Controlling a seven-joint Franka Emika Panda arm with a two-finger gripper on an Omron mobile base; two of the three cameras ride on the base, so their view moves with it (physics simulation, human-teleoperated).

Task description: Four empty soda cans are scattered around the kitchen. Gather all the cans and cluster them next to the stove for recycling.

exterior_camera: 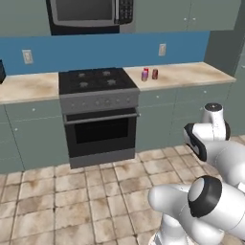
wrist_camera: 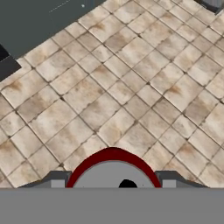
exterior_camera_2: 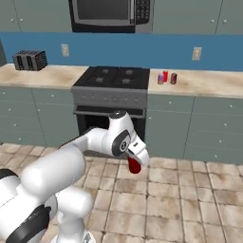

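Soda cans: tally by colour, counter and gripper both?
Red soda cans: 3, two on the counter right of the stove at and, and one in the gripper.
Purple soda can: 1, on the counter beside them.
Total: 4 cans.

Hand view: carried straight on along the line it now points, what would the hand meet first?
Most likely the brown tiled floor. The hand, shut on a red soda can, points down at bare tiles; the stove lies off that line. How far is unclear.
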